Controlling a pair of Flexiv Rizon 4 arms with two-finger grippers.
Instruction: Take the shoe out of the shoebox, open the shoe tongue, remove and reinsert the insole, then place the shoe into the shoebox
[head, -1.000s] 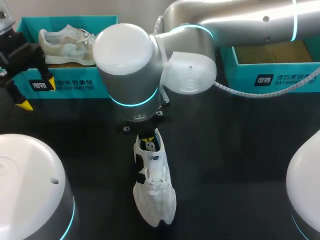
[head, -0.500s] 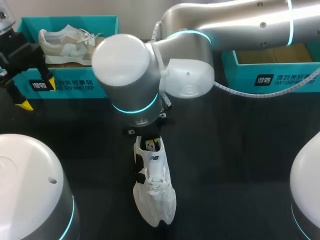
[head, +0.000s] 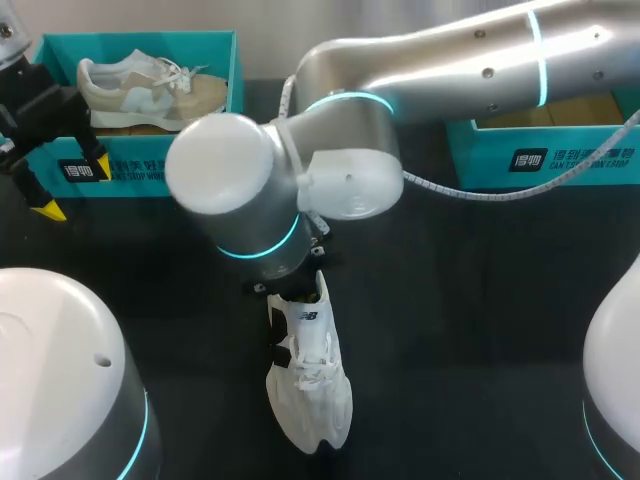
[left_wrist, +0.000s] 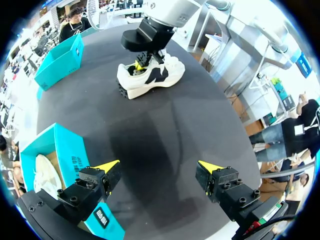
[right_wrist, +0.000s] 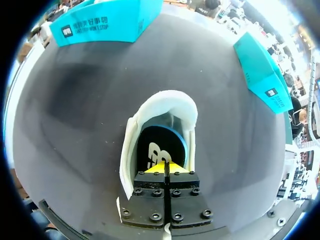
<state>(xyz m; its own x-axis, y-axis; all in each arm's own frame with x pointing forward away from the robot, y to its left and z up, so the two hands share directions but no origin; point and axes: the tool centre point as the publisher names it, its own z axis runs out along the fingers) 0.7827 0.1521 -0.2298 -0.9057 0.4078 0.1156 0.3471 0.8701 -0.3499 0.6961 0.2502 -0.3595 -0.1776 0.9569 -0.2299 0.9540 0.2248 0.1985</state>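
Leftward swing of my right arm (head: 230, 190); right gripper (right_wrist: 166, 167) stays pinched closed in white sneaker (head: 310, 385) heel at insole (right_wrist: 162, 145), so the insole is likely being pushed in. Left gripper (left_wrist: 159, 172) wide open, empty.

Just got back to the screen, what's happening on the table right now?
The right gripper is down in the opening of the white sneaker lying on the table, jaws closed just above its dark insole. The left gripper hangs open beside the teal shoebox, which holds a beige sneaker.
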